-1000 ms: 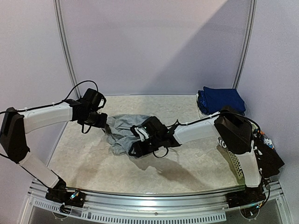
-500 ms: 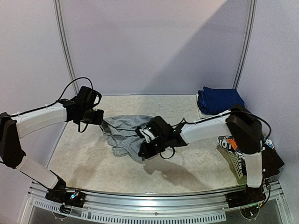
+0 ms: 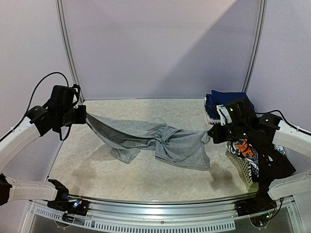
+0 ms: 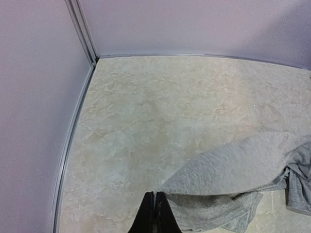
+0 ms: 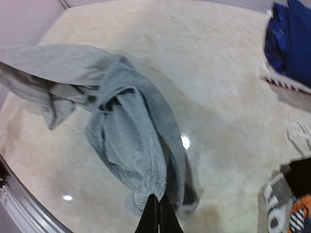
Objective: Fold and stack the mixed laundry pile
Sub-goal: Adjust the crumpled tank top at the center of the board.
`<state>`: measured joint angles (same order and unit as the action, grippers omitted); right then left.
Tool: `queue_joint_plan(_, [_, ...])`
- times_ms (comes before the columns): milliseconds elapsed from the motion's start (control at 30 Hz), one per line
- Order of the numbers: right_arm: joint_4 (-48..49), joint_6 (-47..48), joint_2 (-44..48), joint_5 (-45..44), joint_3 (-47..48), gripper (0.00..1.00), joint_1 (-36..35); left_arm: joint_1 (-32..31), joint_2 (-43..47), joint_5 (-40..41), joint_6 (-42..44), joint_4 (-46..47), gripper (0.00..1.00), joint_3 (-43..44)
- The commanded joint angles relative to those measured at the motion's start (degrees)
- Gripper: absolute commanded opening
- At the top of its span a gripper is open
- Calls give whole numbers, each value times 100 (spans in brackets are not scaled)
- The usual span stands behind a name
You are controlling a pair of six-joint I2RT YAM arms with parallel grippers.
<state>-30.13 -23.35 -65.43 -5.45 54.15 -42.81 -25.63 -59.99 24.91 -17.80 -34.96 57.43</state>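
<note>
A grey shirt (image 3: 146, 137) hangs stretched and twisted between my two grippers above the table. My left gripper (image 3: 85, 117) at the far left is shut on one edge of the grey shirt (image 4: 233, 167); its fingertips (image 4: 155, 196) pinch the cloth corner. My right gripper (image 3: 210, 133) at the right is shut on the other end of the grey shirt (image 5: 131, 141), cloth bunched at my right gripper (image 5: 158, 198). Folded navy blue pieces (image 3: 231, 103) lie at the back right. Printed orange-black-white garments (image 3: 241, 147) sit in the basket.
A white lattice basket (image 3: 243, 167) stands at the right table edge beside my right arm. The navy pile (image 5: 291, 43) rests near the back wall. Walls close the table at left (image 4: 39, 121) and behind.
Both arms pulled apart, left gripper to the far left, right gripper to the right, lifting and stretching the grey shirt. The right gripper closed on the shirt.
</note>
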Motion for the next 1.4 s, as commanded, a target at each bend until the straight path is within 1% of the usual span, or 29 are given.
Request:
queue_joint_plan(0, [-993, -432, 608, -1021, -499, 0, 370, 62, 371, 579, -226, -265, 0, -336])
queue_joint_plan(100, [-1141, -563, 793, -1448, -620, 0, 604, 69, 558, 754, -303, -204, 0, -482])
queue_joint_plan(167, [-1040, -582, 740, -1363, -655, 2, 626, 68, 625, 768, -291, -110, 0, -556])
queue_joint_plan(233, [-852, -521, 485, -1051, -630, 16, 637, 71, 574, 697, -278, -54, 0, -579])
queue_joint_plan(300, [-845, -462, 161, -907, -479, 40, 627, 70, 446, 585, -254, 2, 0, -591])
queue_joint_plan(333, [-854, -445, 50, -856, -370, 50, 631, 68, 369, 545, -255, 35, 0, -607])
queue_joint_plan(400, [-923, -375, -155, -791, -112, 60, 626, 67, 251, 510, -250, 126, 0, -646])
queue_joint_plan(433, [-977, -366, -229, -814, 32, 64, 610, 68, 199, 498, -254, 175, 0, -659])
queue_joint_plan(500, [-1056, -363, -254, -949, 327, 67, 502, 70, 113, 474, -244, 238, 0, -665])
queue_joint_plan(567, [-960, -382, -231, -931, 455, 67, 289, 71, 28, 479, -230, 258, 0, -642])
queue_joint_plan(600, [-794, -354, -225, -762, 454, 67, 112, 73, -2, 505, -219, 266, 0, -637])
queue_joint_plan(667, [-295, -202, -361, -52, 372, 67, -265, 73, -66, 535, -204, 281, 0, -626])
queue_joint_plan(700, [-66, -153, -516, 300, 337, 66, -441, 75, -86, 536, -199, 295, 0, -627])
queue_joint_plan(833, [772, -378, -1415, 934, 243, 62, -1192, 70, -110, 515, -197, 316, 0, -627])
queue_joint_plan(933, [1030, -463, -2203, 1008, 369, 60, -1642, 75, -110, 518, -188, 294, 0, -624])
queue_joint_plan(1033, [951, -131, -2815, 878, 611, 61, -1976, 72, -101, 529, -171, 285, 0, -651])
queue_joint_plan(1100, [908, 177, -3145, 837, 745, 60, -2064, 74, -101, 531, -171, 301, 0, -686])
queue_joint_plan(1267, [856, 503, -3666, 969, 1043, 50, -2149, 71, -112, 503, -175, 314, 0, -724])
queue_joint_plan(1367, [848, 600, -3863, 945, 1167, 48, -2227, 75, -86, 527, -171, 309, 0, -758])
